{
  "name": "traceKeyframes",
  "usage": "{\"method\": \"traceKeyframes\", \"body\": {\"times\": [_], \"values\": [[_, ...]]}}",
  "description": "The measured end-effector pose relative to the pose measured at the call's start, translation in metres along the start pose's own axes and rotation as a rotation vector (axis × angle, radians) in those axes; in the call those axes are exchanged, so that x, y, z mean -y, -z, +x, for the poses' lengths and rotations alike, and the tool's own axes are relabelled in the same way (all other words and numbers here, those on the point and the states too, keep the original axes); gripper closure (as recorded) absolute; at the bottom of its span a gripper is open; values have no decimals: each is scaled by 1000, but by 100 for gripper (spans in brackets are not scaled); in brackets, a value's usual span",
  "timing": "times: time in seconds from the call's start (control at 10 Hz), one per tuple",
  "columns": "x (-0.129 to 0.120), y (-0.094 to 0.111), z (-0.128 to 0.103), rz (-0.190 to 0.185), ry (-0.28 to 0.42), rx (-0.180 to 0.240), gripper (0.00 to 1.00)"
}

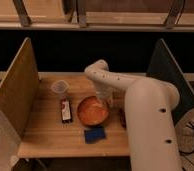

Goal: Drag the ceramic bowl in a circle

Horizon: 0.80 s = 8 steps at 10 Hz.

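Observation:
The ceramic bowl [92, 111] is round, shallow and glossy orange-red. It sits on the wooden table [45, 135], near the middle. My gripper [104, 101] reaches down from the white arm [140, 100] to the bowl's far right rim and looks to be in contact with it. The arm bends over the back of the table and hides the table's right part.
A small clear cup [60, 88] stands left of and behind the bowl. A dark flat packet [65, 110] lies just left of the bowl. A blue sponge [95, 134] lies in front of it. A dark item [122, 118] shows at its right. Upright panels [15, 95] flank the table.

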Motion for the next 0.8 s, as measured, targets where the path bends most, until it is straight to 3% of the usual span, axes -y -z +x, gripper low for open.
{"method": "traceKeyframes", "body": {"times": [0.2,0.4,0.7,0.8], "values": [[24,-2,-11,15,-54,-11,90],[28,7,-34,23,-61,5,90],[9,27,-64,18,-21,51,90],[-5,33,-70,1,9,64,90]]}}
